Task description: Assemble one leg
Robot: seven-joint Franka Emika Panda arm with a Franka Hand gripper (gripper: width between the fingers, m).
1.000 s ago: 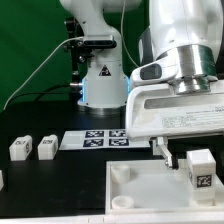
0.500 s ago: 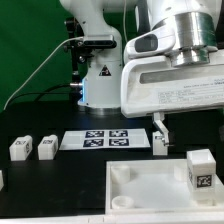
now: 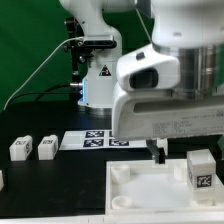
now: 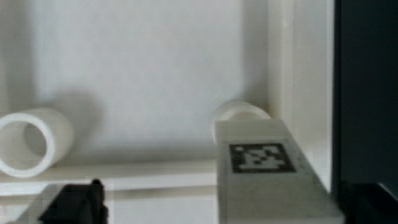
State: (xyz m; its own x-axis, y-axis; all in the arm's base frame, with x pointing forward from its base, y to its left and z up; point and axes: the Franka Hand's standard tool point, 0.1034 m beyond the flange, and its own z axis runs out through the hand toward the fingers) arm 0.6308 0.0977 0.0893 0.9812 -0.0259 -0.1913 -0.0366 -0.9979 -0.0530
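Note:
A leg point(image 3: 201, 170), a small white post with a square tag on its face, stands upright on the large white panel point(image 3: 140, 195) at the exterior view's right. In the wrist view the leg point(image 4: 267, 160) shows its tag to the right of one round corner socket and in front of another. My gripper point(image 3: 157, 152) hangs open and empty over the panel, with its fingers on either side of this leg in the exterior view. In the wrist view my gripper point(image 4: 222, 205) has its dark fingertips point(image 4: 73, 203) wide apart, not touching the leg. Two more legs point(image 3: 18, 149) point(image 3: 47, 148) lie on the black table at the left.
The marker board point(image 3: 97, 140) lies flat behind the panel. The robot's base point(image 3: 100, 80) with cables stands at the back. Another white part point(image 3: 2, 180) peeks in at the left edge.
My gripper has moved toward the exterior view's left and a little higher, away from the standing leg. The legs and the panel have not moved.

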